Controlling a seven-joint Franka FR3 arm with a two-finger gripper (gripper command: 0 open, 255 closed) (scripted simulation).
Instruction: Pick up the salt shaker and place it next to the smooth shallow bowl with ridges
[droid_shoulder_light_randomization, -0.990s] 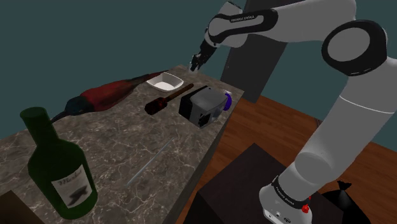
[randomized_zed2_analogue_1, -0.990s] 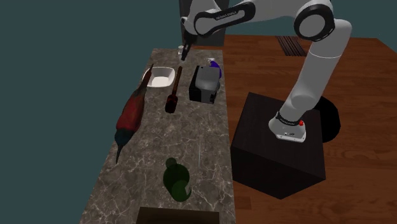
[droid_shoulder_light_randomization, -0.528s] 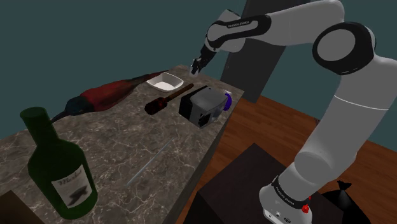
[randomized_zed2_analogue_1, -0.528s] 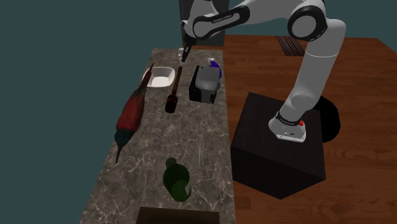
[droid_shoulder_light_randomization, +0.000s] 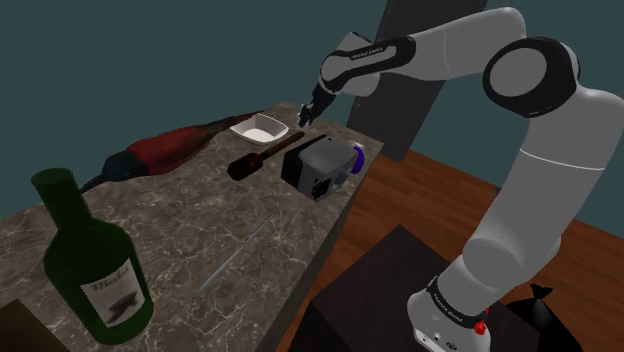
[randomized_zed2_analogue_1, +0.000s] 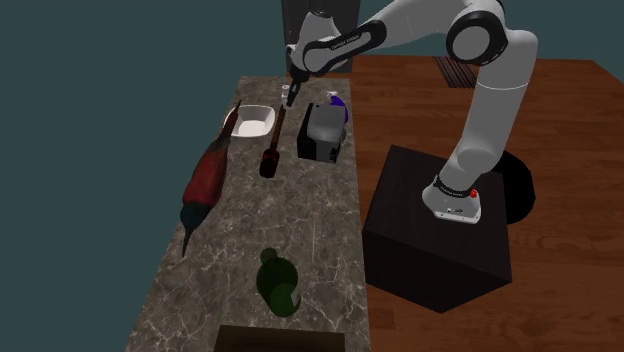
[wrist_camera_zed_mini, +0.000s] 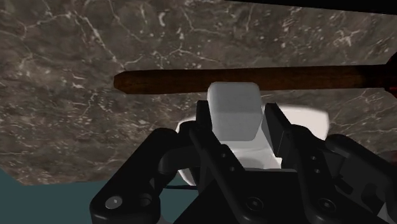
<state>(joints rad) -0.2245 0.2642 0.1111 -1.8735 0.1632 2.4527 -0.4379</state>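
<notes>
The white salt shaker (wrist_camera_zed_mini: 234, 111) is held clamped between the black fingers (wrist_camera_zed_mini: 202, 119) of the gripper (droid_shoulder_light_randomization: 305, 112), with the white bowl (wrist_camera_zed_mini: 308, 119) directly beyond them, so, if released here, it could be dropped beside the bowl or knocked against the brown handle (wrist_camera_zed_mini: 159, 81) beyond the fingertips.

I see the salt shaker (wrist_camera_zed_mini: 234, 105) as a pale, white-grey rounded block, clasped on both sides by the pincer (wrist_camera_zed_mini: 239, 122) and held clear of the desk, above its far end. The bowl (droid_shoulder_light_randomization: 258, 127) is white, shallow and squarish with rounded corners. It sits upright on the desk near that far end, lower than the shaker and off to one side; I can't make out ridges on it.
</notes>
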